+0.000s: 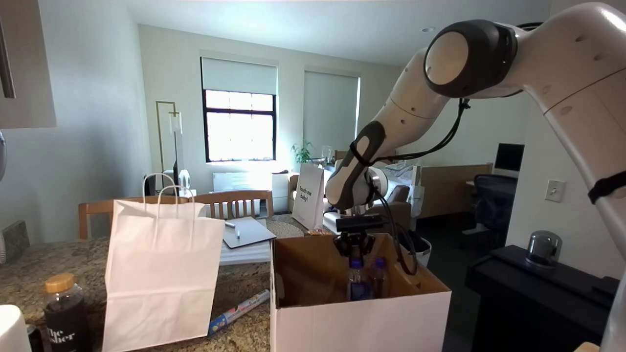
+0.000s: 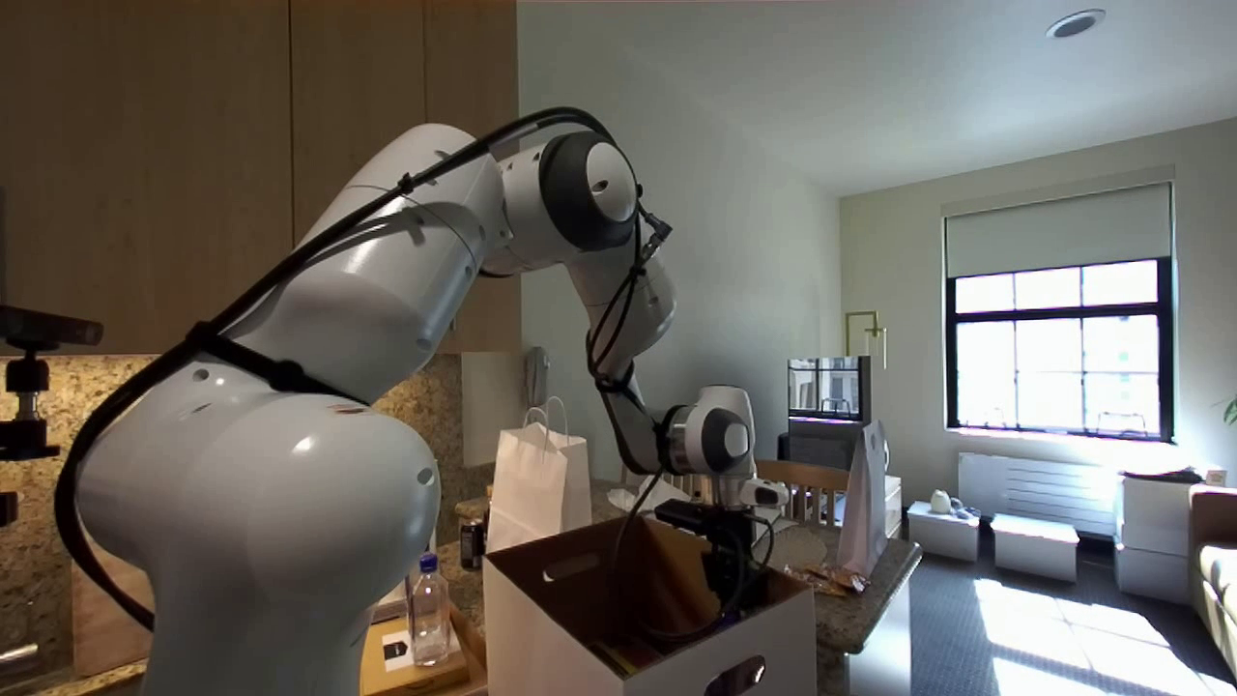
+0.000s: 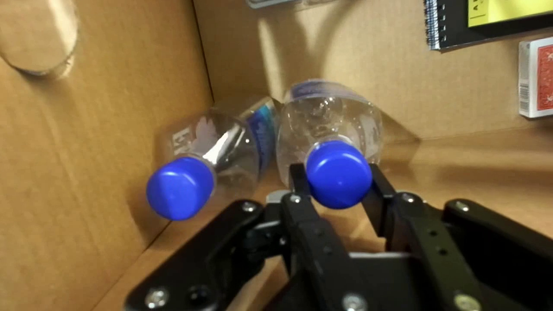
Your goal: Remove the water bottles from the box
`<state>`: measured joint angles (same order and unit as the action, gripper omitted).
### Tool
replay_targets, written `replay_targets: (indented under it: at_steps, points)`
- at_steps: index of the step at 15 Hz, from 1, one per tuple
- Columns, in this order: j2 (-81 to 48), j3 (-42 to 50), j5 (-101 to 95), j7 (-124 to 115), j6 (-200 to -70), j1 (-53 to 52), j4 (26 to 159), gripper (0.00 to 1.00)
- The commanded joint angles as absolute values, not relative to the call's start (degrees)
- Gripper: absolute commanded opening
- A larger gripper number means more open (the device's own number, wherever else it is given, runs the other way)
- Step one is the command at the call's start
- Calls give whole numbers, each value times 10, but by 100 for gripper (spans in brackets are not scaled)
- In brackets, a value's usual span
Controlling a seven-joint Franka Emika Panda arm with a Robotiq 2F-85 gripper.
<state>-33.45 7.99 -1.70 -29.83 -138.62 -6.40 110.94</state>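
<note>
Near the centre of the wrist view, the end effector [image 3: 339,178] pinches 1 water bottle [image 3: 328,116] at its blue-capped top; how deep the grip sits is hard to tell. That bottle stands inside the box [image 1: 359,322], low and right of centre in an exterior view. A 2nd bottle [image 3: 227,151] is just beside it, left of centre in the wrist view. A 3rd bottle [image 2: 430,614] stands outside the box, low and left in an exterior view. I judge the step in hand to be the grasp, with the lift not yet made and 1 bottle already removed. The next move calls for a slow, straight rise past the box's rim without knocking the 2nd bottle.
</note>
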Motion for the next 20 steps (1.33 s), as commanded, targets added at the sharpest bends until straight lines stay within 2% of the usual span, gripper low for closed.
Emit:
replay_targets:
  at_steps: [1, 5, 11, 20]
  points:
    - [-338, 79, -10, -301, -1372, -64, 1096, 13]
    - [-328, 81, -10, -303, -1371, -65, 1104, 14]
    - [-205, 75, -10, -289, -1367, -64, 1184, 13]
    - [18, 56, -57, -312, -1212, -45, 1207, 13]
